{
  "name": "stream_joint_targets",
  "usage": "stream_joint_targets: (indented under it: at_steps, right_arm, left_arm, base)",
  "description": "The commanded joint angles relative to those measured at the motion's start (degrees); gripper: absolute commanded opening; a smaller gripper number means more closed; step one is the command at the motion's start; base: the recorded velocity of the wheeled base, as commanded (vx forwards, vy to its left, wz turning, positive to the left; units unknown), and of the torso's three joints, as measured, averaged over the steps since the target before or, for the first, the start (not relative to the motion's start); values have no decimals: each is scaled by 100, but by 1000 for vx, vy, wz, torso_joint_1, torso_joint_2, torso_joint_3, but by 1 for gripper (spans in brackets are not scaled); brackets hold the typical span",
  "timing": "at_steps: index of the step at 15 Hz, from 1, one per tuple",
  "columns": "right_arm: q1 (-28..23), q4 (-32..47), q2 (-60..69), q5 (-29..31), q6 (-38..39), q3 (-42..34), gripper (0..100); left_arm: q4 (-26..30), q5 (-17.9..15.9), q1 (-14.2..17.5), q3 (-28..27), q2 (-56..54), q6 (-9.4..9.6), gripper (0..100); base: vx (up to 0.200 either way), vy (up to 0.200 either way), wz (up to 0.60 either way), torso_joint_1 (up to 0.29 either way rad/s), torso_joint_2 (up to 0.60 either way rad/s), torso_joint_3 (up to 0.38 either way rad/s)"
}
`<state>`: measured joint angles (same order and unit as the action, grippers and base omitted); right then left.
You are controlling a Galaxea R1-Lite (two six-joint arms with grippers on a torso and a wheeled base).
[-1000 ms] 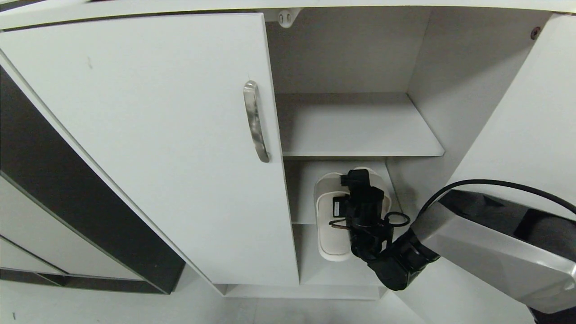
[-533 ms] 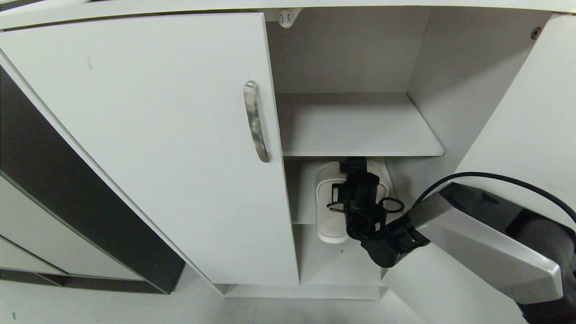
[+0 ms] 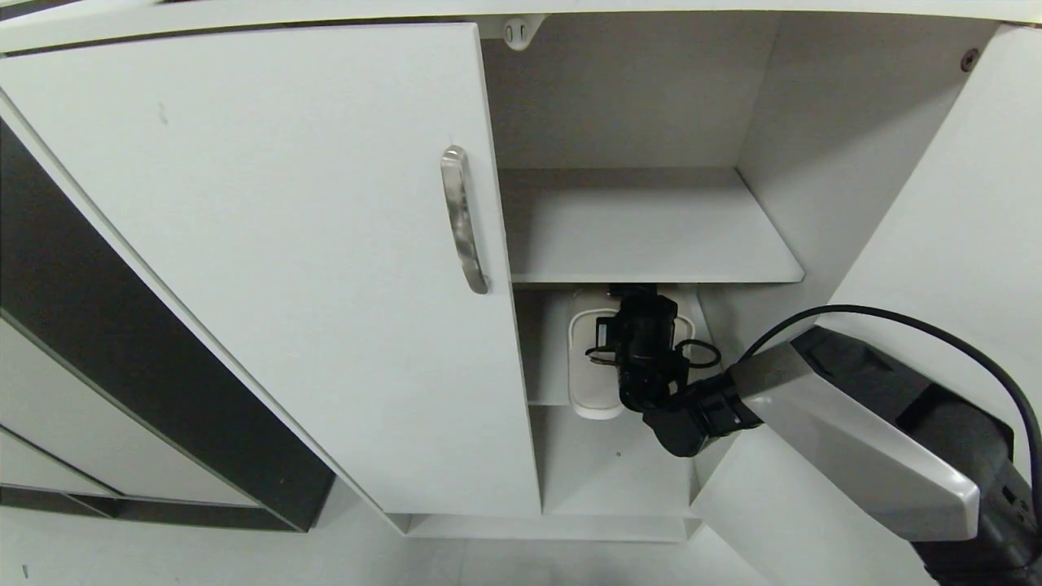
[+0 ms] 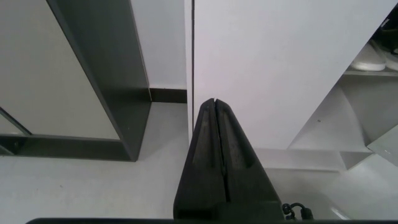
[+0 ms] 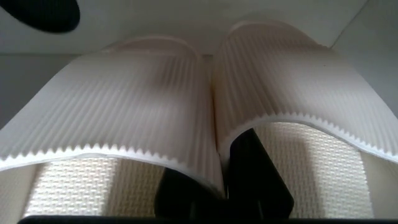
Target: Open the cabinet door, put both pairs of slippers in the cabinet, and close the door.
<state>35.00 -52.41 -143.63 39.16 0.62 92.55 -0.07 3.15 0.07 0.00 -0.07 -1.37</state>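
Note:
A pair of white ribbed slippers [image 3: 592, 382] lies side by side on the cabinet's lower shelf [image 3: 549, 366], heels sticking out past its front edge. My right gripper [image 3: 633, 299] reaches in under the middle shelf [image 3: 651, 236] and is shut on the slippers [image 5: 155, 106], pinching the two adjoining strap edges; one dark finger [image 5: 256, 167] sits inside the strap of one slipper. My left gripper [image 4: 215, 107] hangs shut and holds nothing, low in front of the closed left door [image 4: 273, 62]. A white slipper [image 4: 368, 59] rests on a shelf in the left wrist view.
The left door [image 3: 244, 244] with its metal handle [image 3: 462, 220] is closed. The right door [image 3: 961, 203] stands swung open beside my right arm. The middle shelf is bare. A dark panel [image 3: 122, 350] flanks the cabinet, with pale floor [image 3: 203, 561] below.
My right arm has pushed the slipper pair deeper onto the lower shelf; the gripper's tip and the slippers' toes have gone under the middle shelf.

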Motion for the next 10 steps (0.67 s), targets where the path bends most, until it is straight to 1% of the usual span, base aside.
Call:
stream_joint_targets:
  at_steps: [1, 7, 8, 10]
  right_arm:
    - [-28, 11, -113, -13, -1, 61, 0]
    - [-81, -6, -201, -13, 8, 70, 0]
    - [-81, -6, -236, -13, 8, 88, 100]
    - [-81, 2, -280, -13, 8, 105, 100]
  left_arm:
    - [-1, 2, 1, 0, 7, -4, 0]
    - [-1, 2, 1, 0, 7, -4, 0]
    - [-1, 2, 1, 0, 7, -4, 0]
    - [-1, 2, 1, 0, 7, -4, 0]
  base:
    - [0, 0, 0, 0, 0, 0]
    - [0, 0, 0, 0, 0, 0]
    - [0, 0, 0, 0, 0, 0]
    - [0, 0, 0, 0, 0, 0]
